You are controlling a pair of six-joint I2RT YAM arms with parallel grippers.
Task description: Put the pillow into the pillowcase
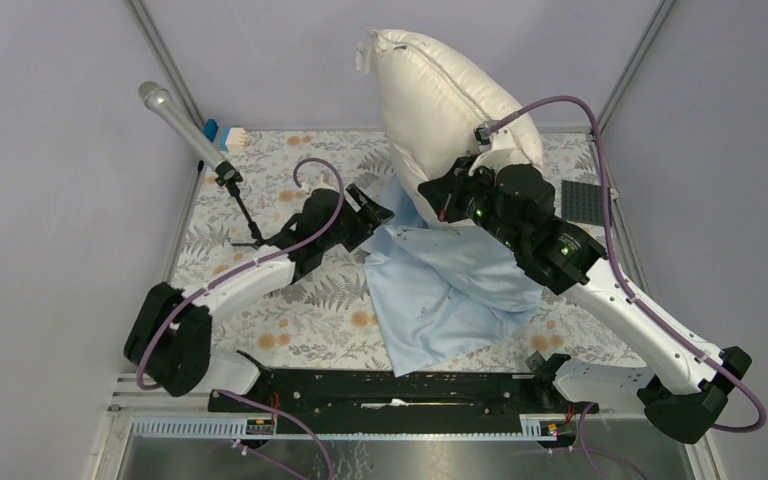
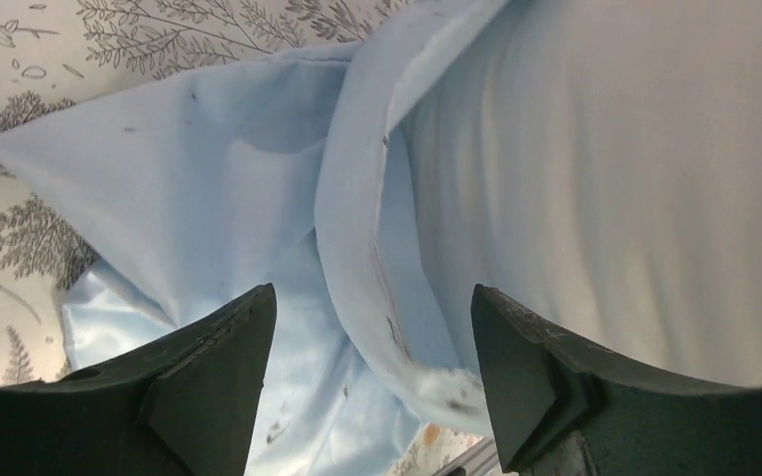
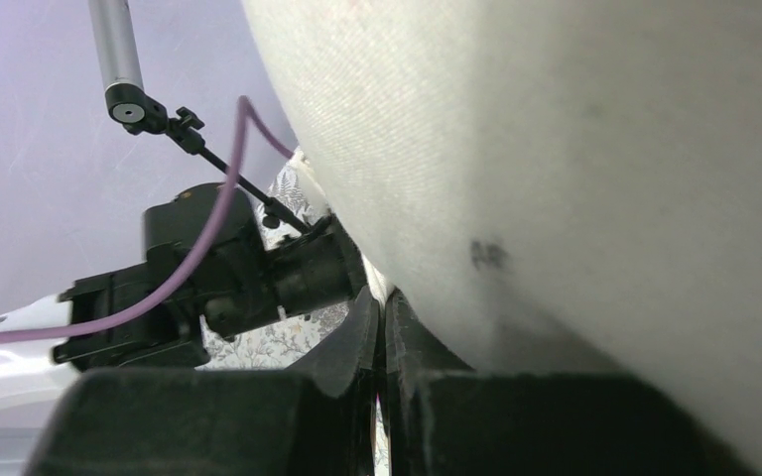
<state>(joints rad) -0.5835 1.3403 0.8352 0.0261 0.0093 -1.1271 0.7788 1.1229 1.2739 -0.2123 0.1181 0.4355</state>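
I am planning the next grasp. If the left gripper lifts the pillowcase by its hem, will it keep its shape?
Probably floppy: the pillowcase lies crumpled in soft folds and its hem curls over. Likely light and somewhat slippery, since the cloth looks thin and faintly shiny. A pull may drag where the pillow presses against its hem.

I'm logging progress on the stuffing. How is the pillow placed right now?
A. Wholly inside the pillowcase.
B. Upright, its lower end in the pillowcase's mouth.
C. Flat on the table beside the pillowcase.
B: the pillow stands on end, and the left wrist view shows the hem of the pillowcase wrapped around its lower end.
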